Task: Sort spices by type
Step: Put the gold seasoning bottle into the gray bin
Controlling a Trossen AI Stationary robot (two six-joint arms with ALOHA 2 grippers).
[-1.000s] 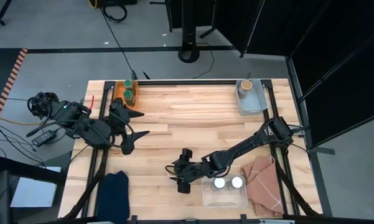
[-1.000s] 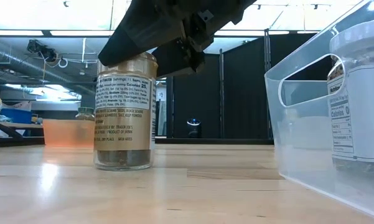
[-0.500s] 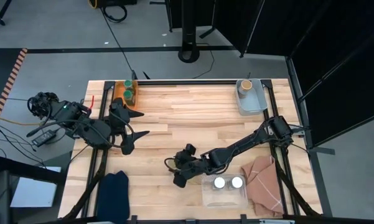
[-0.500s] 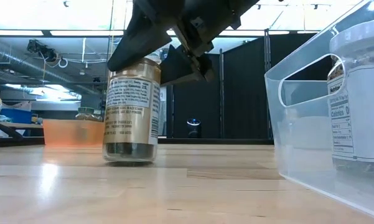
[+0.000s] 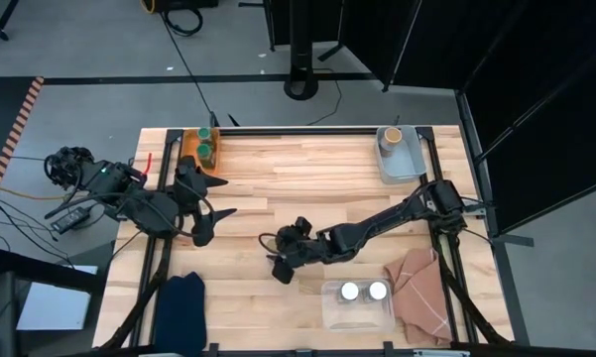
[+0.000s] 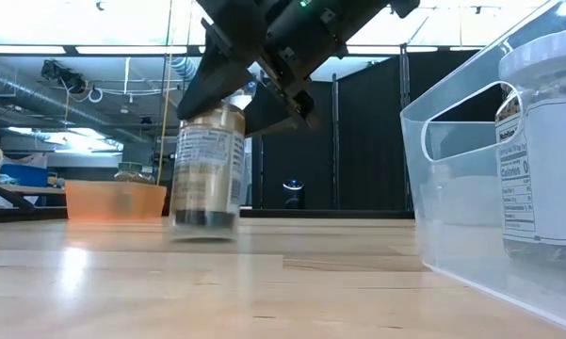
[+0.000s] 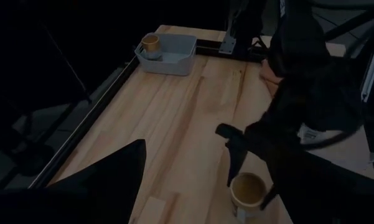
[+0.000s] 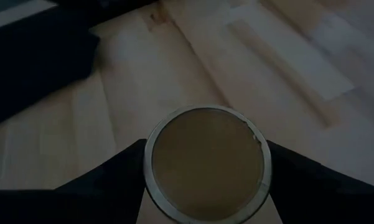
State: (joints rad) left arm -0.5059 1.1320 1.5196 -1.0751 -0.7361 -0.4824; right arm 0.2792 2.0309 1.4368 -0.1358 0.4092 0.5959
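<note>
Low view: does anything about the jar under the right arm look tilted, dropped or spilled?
Nothing stands out. The tan-lidded jar hangs upright between the right gripper fingers, its base just clear of the table, with no spill around it. The left gripper waits at the table's left side.

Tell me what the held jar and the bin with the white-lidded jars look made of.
Held jar in the right gripper: likely clear glass or hard plastic, since dark contents show beneath its paper label; the tan lid looks matte.
Bin: clear plastic, probably, as the jar inside shows through its wall.
</note>
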